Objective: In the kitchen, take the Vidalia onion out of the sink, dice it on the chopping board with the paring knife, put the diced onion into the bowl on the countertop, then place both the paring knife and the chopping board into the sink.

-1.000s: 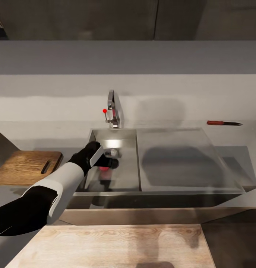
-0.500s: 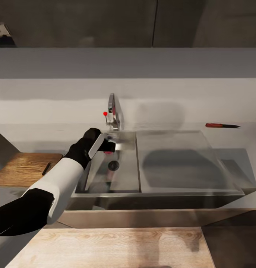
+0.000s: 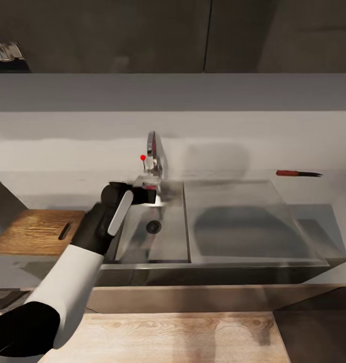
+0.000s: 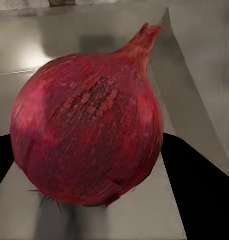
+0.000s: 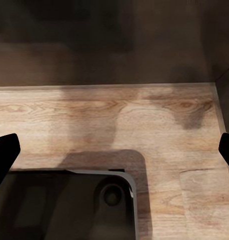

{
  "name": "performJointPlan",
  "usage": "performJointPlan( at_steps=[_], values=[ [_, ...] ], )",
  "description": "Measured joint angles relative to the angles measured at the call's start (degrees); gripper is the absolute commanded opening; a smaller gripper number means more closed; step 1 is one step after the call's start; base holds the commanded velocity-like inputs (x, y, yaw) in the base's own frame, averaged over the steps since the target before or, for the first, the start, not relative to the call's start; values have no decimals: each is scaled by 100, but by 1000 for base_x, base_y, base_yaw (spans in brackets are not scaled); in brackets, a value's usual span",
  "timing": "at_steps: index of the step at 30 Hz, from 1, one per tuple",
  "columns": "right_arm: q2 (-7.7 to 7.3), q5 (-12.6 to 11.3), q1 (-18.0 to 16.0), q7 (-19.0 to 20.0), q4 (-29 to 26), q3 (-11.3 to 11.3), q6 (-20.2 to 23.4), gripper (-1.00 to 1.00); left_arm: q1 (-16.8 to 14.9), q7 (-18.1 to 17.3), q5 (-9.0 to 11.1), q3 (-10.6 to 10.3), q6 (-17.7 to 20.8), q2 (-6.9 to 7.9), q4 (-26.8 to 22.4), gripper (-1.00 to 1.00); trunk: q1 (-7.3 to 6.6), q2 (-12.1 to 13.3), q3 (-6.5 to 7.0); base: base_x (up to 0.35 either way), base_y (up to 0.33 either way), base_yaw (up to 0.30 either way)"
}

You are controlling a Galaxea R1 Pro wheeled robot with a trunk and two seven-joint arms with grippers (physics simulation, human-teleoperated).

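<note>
Left gripper [image 3: 148, 194] clenched on Vidalia onion [image 4: 87, 132], held above sink [image 3: 167, 242] rim. Right gripper [image 5: 114, 150] spread, unladen. Chopping board [image 3: 34, 232] beside sink; paring knife [image 3: 298, 173] far off on countertop [image 3: 233, 151]. Extraction apparently done; dicing, bowl, sink returns outstanding.

I find nothing I can read here: no lettering, label, brand mark, number or sign on anything in front of me.
</note>
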Motion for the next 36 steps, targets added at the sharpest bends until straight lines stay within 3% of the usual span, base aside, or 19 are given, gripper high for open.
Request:
performJointPlan(
  at_steps=[11,17,28,36],
  values=[
    [-5,2,0,13,120,0,-5,100,912,1,-40,3,-13,425,-1643,-100,0,0,99,0,0,0],
    [-6,-1,0,14,175,0,-9,100,1035,0,-38,15,-14,583,-1842,-100,3,1,154,-118,72,0],
    [-9,6,-1,14,187,0,-10,100,1047,-1,-24,23,-7,610,-1956,-100,3,1,254,-229,206,0],
    [-13,7,-1,13,190,0,-10,100,1047,-3,-22,24,-6,610,-1973,-100,1,1,326,-62,290,0]
  ],
)
